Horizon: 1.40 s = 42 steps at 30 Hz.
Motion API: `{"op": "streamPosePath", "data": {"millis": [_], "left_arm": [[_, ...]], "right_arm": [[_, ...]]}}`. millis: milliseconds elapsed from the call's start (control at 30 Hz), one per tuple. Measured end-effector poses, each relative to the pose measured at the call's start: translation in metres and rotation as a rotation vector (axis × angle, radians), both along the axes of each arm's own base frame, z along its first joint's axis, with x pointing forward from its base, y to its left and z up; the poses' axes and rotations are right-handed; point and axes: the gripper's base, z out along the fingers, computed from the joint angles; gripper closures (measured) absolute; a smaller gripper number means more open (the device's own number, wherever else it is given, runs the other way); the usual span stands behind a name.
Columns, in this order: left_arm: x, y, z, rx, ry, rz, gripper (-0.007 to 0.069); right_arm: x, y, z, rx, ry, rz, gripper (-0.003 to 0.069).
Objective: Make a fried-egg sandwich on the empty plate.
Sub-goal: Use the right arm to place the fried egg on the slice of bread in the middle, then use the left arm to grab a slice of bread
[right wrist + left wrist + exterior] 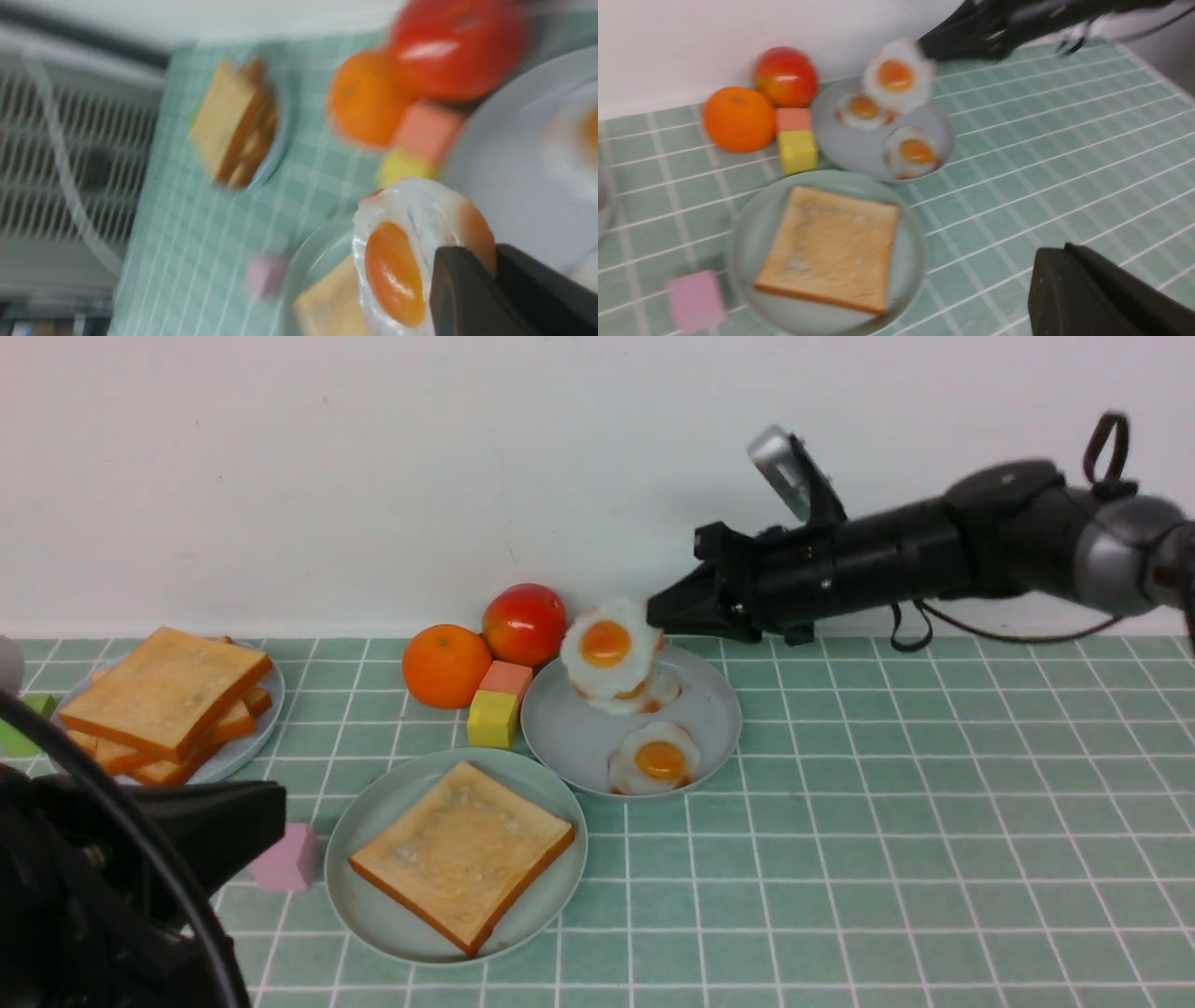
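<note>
The pale mint-green plate (369,821) sits near the front with one golden toast slice (462,854) lying flat on it. My right gripper (658,611) is shut on the edge of a fried egg (607,649), which hangs tilted just above the grey plate (569,728) behind. In the right wrist view the egg (397,261) is pinched between the two dark fingers of the right gripper (486,261). My left gripper (271,812) is shut and empty at the front left, away from the plate. In the left wrist view the left gripper (1052,254) is high above the table, clear of the toast (831,247).
Two more fried eggs (658,761) lie on the grey plate. A stack of toast slices (168,695) fills a grey-blue plate at far left. An orange (446,665), a red fruit (525,623), pink (506,678) and yellow (493,719) blocks stand behind the mint plate; a pink cube (289,859) lies to its left.
</note>
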Motion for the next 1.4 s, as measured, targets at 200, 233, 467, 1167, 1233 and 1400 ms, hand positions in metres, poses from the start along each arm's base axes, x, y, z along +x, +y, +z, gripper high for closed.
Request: {"op": "streamPosePath", "data": {"millis": [200,233,467,1167,1233,1400], "left_arm": [[0.001,0.003,-0.002,0.044,0.006,0.022,0.0628],[0.001,0.003,-0.003,0.045,0.007,0.023,0.0627],[0.001,0.003,-0.003,0.044,0.008,0.023,0.0623],[0.000,0.003,-0.004,0.025,0.043,0.023,0.0609],[0.000,0.003,-0.006,0.031,0.068,0.031,0.0606],[0.008,-0.006,-0.022,0.119,0.183,0.061,0.0605]], "right_arm": [[-0.053,0.073,-0.009,-0.057,0.065,0.214,0.0587],[-0.060,0.086,-0.018,-0.073,0.079,0.225,0.0587],[-0.061,0.108,-0.061,-0.130,0.126,0.179,0.0587],[-0.042,0.096,-0.087,-0.086,0.206,0.040,0.0239],[-0.039,0.078,-0.069,-0.111,0.175,0.067,0.0190],[-0.054,0.026,0.004,-0.299,0.075,0.146,0.0315]]}}
